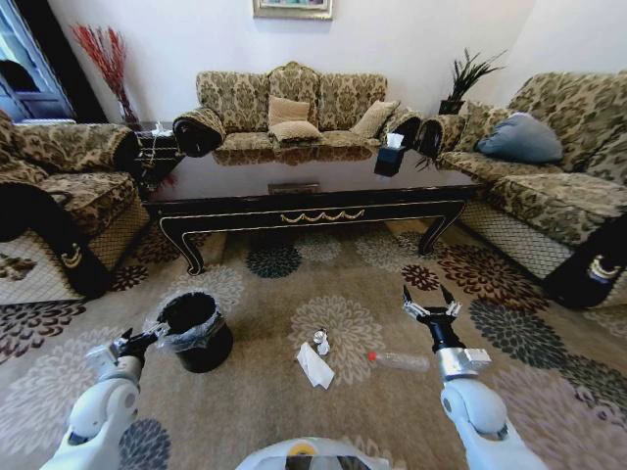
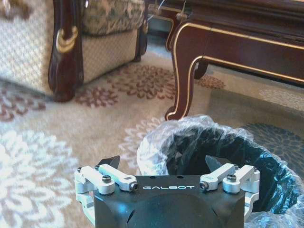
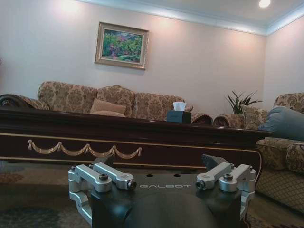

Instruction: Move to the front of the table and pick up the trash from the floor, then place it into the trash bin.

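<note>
The robot waits in front of the dark wood table (image 1: 313, 211), and the trash lies on the carpet between its two arms. The left gripper (image 1: 145, 340) has its fingers apart and holds nothing; the black trash bin (image 1: 196, 331) with its crinkly plastic liner (image 2: 156, 147) sits just past its fingertips. The right gripper (image 1: 430, 309) also has its fingers spread wide and empty, raised above the carpet and pointing at the table. The clear plastic bottle (image 1: 400, 361) with the red cap lies on its side just beside and below the right gripper, toward the left arm. It looks empty, so it should be light, but it is smooth and round, so it may roll or slip. Pinching across the middle of its body looks best. Farther toward the left gripper is the flat white paper sheet (image 1: 314, 366). It is thin and floppy and lies flat on the carpet, so it looks hard to grab; a lifted edge or fold looks like the place to pinch. The tiny white wad (image 1: 321, 341) sits just beyond the sheet, toward the table. It looks soft and very light, so a gentle squeeze around it should do.
</note>
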`<state>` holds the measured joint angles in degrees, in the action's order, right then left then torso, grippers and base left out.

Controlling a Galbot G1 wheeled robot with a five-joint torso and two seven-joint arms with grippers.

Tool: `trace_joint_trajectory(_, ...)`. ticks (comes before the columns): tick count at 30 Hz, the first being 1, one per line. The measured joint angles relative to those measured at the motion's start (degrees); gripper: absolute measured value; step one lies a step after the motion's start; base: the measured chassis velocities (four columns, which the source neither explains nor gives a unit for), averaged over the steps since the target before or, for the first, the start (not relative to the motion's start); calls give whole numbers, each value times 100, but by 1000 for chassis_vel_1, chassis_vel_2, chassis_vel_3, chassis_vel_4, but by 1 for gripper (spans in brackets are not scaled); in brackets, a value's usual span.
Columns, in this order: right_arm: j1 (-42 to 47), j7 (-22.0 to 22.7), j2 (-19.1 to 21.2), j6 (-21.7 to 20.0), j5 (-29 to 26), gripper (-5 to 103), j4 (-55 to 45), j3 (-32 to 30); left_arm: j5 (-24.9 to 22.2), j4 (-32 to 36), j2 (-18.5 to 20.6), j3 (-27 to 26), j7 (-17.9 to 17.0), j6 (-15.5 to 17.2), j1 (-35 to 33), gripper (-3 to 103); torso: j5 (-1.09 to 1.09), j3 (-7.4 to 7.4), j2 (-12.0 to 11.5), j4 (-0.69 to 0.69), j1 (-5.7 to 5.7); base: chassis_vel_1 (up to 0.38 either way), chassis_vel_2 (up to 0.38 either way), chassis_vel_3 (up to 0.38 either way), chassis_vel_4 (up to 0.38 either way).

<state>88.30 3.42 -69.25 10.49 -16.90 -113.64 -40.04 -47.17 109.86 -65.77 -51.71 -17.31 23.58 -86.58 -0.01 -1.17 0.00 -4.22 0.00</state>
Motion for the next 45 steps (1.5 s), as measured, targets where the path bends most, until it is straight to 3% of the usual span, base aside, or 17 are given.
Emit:
trace_joint_trajectory(6,-2,15,-42,7,139,100,23,90,-459,-441,53,121,175,70,363,100,0,0,0,-2,0,0,0,0,0)
trace_joint_trajectory(15,-21,33,-13,17,172,100,74,132,-589,-954,70,284,263,156,677,101,0,0,0,-2,0,0,0,0,0)
trace_joint_trajectory(25,-39,34,4,73,209,100,145,188,-637,-1249,52,243,299,122,696,96,0,0,0,-2,0,0,0,0,0)
trace_joint_trajectory(28,-38,35,6,76,220,100,145,192,-572,-1295,51,244,310,93,705,83,0,0,0,-2,0,0,0,0,0)
trace_joint_trajectory(31,-38,37,4,76,228,100,145,201,-512,-1322,69,247,323,68,703,77,2,1,0,-2,0,0,0,0,0)
trace_joint_trajectory(34,-38,42,0,76,245,100,139,225,-466,-1345,98,250,355,29,682,61,2,1,0,-3,0,0,0,0,0)
trace_joint_trajectory(40,-50,44,3,76,250,100,149,235,-402,-1345,132,226,357,17,628,44,4,1,1,-2,0,0,0,0,0)
trace_joint_trajectory(45,-85,80,12,94,263,100,222,246,-307,-1360,163,155,323,6,536,23,5,2,1,-1,0,0,0,0,0)
